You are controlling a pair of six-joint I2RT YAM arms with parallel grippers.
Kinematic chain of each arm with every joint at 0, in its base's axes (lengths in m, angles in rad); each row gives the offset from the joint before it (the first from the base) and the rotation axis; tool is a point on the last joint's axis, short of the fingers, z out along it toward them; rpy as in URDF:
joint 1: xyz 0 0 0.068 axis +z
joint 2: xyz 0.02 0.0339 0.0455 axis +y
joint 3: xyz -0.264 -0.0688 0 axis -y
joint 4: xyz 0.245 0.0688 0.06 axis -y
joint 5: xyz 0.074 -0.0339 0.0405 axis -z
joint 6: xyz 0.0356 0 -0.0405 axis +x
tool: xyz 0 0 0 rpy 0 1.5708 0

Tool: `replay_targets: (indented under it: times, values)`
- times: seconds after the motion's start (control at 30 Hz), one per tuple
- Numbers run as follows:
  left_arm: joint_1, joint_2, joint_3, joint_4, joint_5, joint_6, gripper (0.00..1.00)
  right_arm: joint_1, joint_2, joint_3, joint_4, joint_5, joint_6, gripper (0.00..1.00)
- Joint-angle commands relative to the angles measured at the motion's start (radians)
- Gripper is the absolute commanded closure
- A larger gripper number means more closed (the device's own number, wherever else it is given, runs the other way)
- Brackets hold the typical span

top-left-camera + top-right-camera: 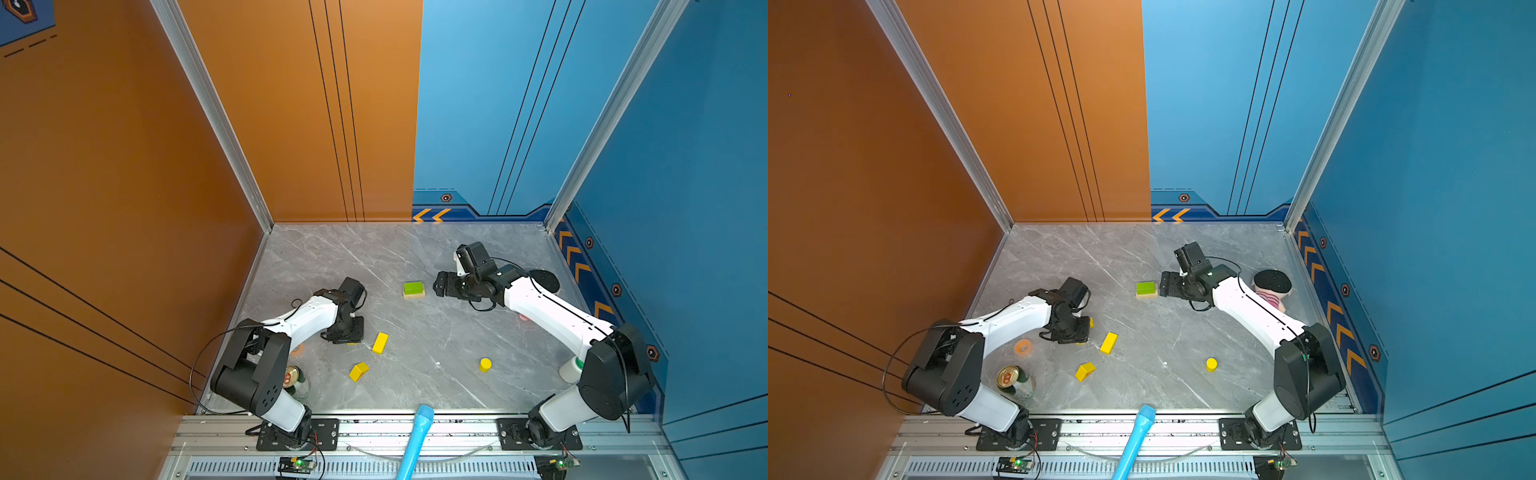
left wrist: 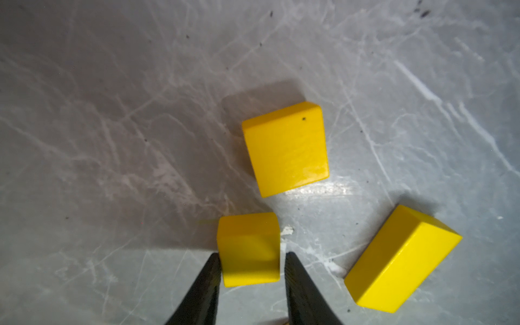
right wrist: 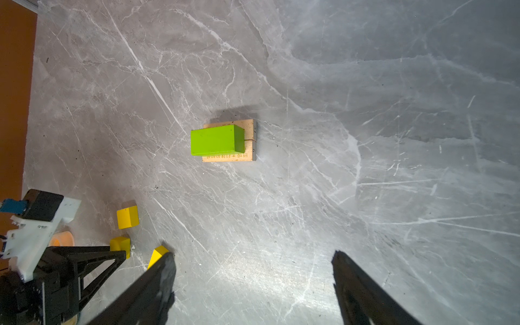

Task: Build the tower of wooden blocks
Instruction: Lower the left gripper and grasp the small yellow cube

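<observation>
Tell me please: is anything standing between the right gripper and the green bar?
Nothing visible does. Only bare table lies between the open right gripper and the green bar on its tan planks; the yellow blocks lie off to one side.

We've got the stacked bar (image 3: pixel 213 142) lying on two planks (image 3: pixel 250 132) set side by side, in the middle. Nearer us, leftward, a loose bar (image 1: pixel 380 343), another block (image 1: pixel 358 371) before it; cylinder (image 1: pixel 485 365) front right.
</observation>
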Motion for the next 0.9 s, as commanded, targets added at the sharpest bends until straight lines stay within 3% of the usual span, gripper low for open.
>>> replay_targets:
  times: [0.0, 0.87]
  values:
    - [-0.008, 0.002, 0.013, -0.013, -0.008, -0.007, 0.60, -0.004, -0.027, -0.013, 0.013, -0.008, 0.012, 0.12]
    - [-0.016, 0.023, 0.030, -0.014, -0.012, -0.017, 0.68, -0.013, -0.043, -0.035, 0.019, -0.008, 0.015, 0.12]
